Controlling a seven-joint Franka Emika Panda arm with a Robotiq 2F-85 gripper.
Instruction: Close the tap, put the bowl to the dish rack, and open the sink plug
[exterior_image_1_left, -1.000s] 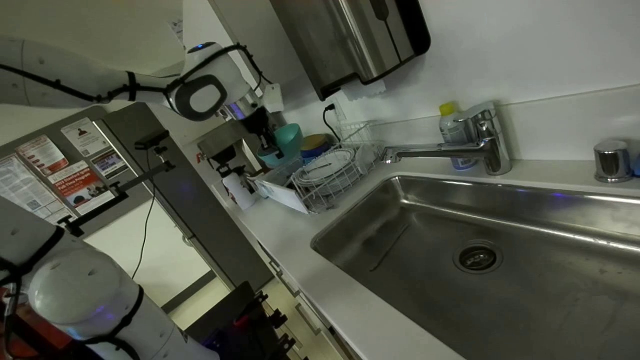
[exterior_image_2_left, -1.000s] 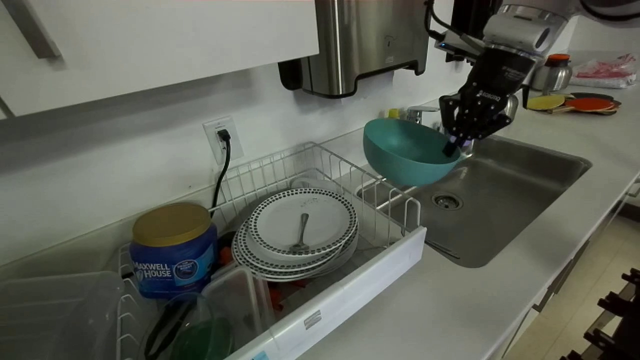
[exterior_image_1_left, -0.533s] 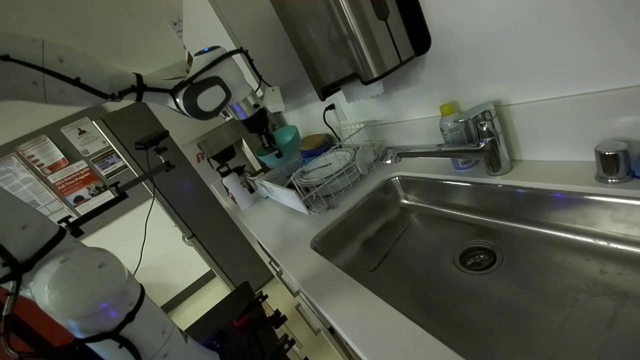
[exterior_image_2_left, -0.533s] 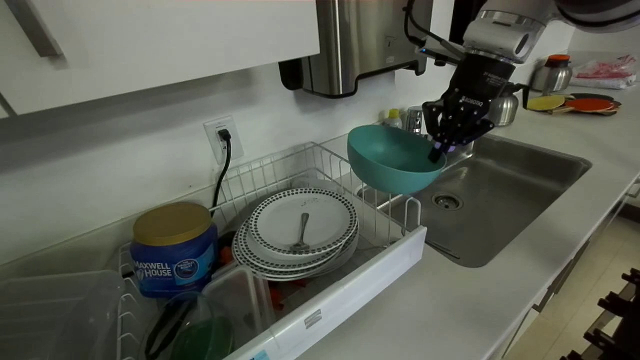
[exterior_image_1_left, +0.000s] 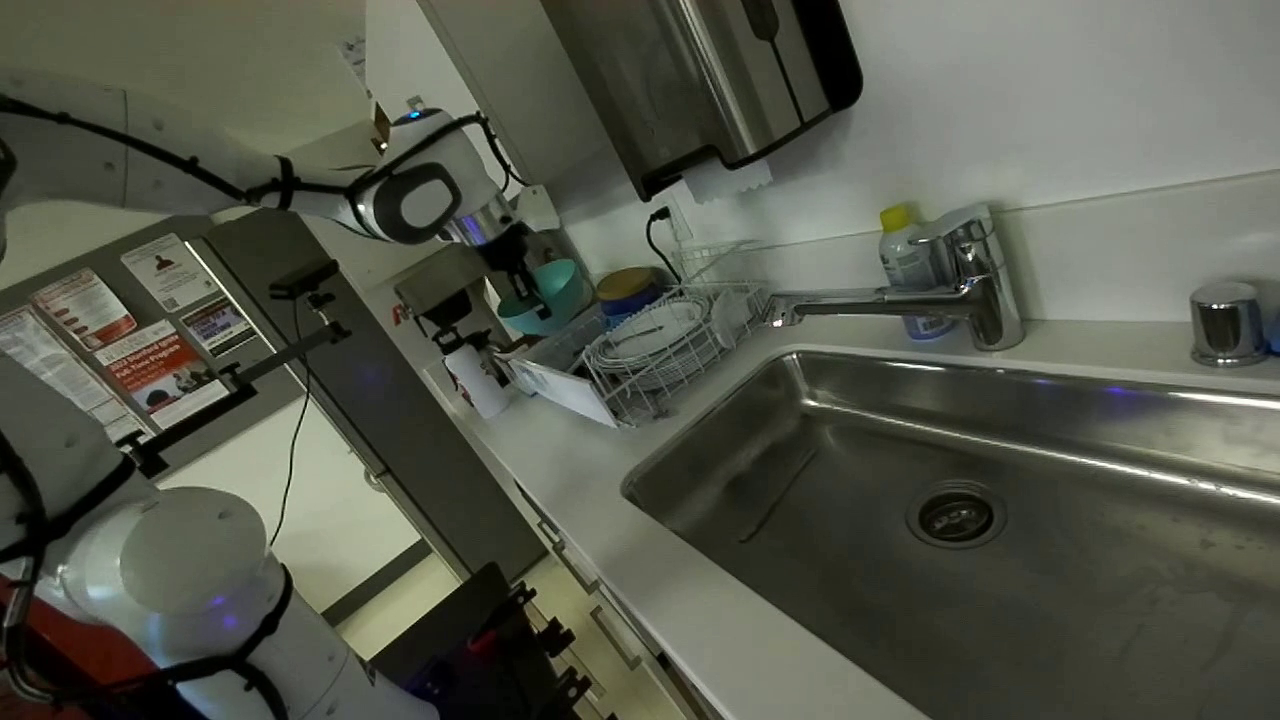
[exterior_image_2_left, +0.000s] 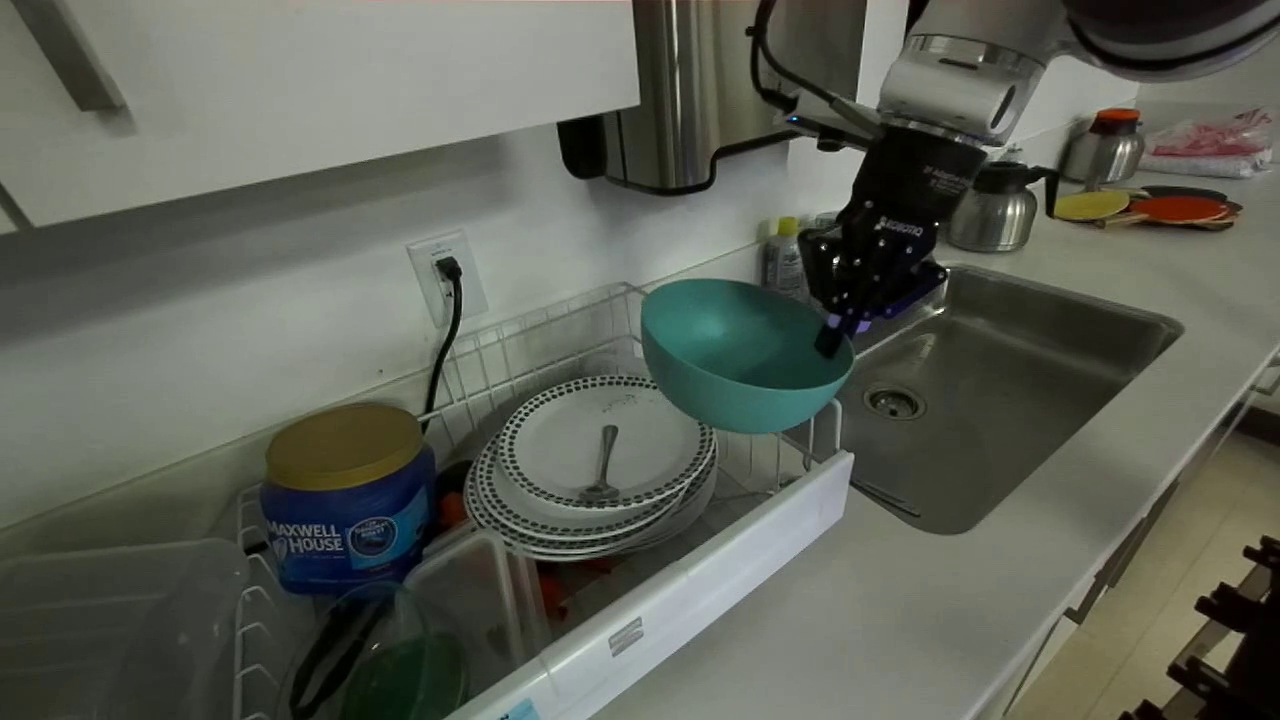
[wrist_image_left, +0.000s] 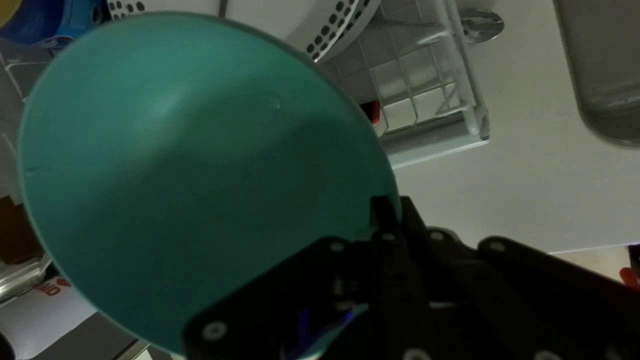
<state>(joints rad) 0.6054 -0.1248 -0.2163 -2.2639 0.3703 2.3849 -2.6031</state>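
Observation:
The teal bowl (exterior_image_2_left: 735, 350) hangs tilted over the sink-side end of the wire dish rack (exterior_image_2_left: 690, 580), partly in front of the plates. My gripper (exterior_image_2_left: 830, 340) is shut on its rim. In the wrist view, the bowl (wrist_image_left: 200, 175) fills the left half, its edge pinched between the fingertips of the gripper (wrist_image_left: 397, 212). Corner wires of the rack (wrist_image_left: 465, 80) show past it. The chrome tap (exterior_image_1_left: 885, 305) points its spout sideways along the sink's back edge, no water seen. In the basin, the round sink plug (exterior_image_1_left: 955, 515) sits in the drain; its height is hard to tell.
Stacked plates (exterior_image_2_left: 610, 440) with a fork, a blue coffee tub (exterior_image_2_left: 345, 500) and clear plastic containers (exterior_image_2_left: 120, 620) occupy the rack. A towel dispenser (exterior_image_2_left: 745, 90) and a cabinet (exterior_image_2_left: 330, 80) overhang it. A soap bottle (exterior_image_1_left: 908, 265) stands behind the tap.
The gripper has carried the bowl away from the sink, from beside the rack's end to over it. The grip on the rim stays the same.

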